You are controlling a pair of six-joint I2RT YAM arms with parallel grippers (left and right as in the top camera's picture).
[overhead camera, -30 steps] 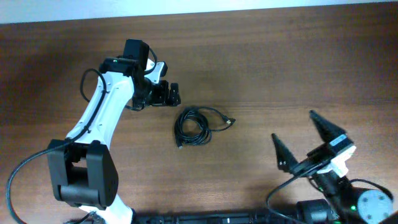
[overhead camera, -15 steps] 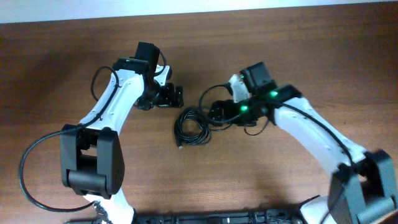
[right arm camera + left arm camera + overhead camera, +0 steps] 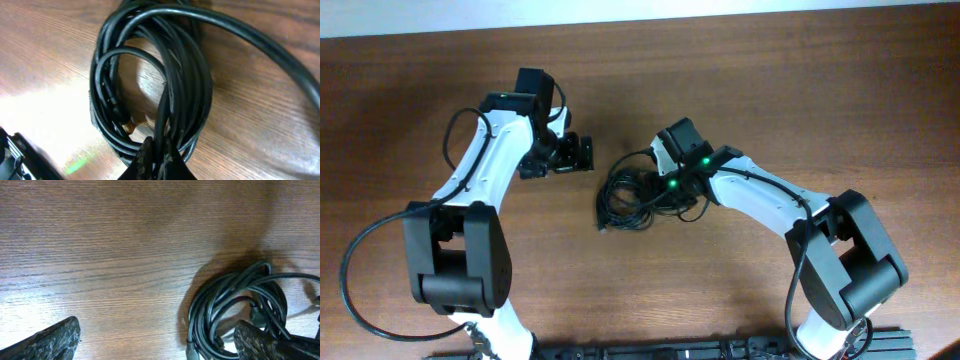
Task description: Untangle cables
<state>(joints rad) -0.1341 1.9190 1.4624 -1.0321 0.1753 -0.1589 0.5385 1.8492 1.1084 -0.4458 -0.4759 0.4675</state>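
Right fingers (image 3: 150, 161) were pinched together on strands at the right edge of the coiled cables (image 3: 625, 200) mid-table (image 3: 790, 90), while the left fingers (image 3: 50, 340), spread apart, hung just far-left of them.

At 6 o'clock in the right wrist view, the edge cuts off the right fingers (image 3: 152, 162), seemingly pinching the cables (image 3: 192, 90).

- Two white robot arms: left arm (image 3: 485, 165), right arm (image 3: 760, 190).
- One coiled bundle of black cables (image 3: 620, 197); its separate cords cannot be counted.
- One wooden desk (image 3: 820, 90).
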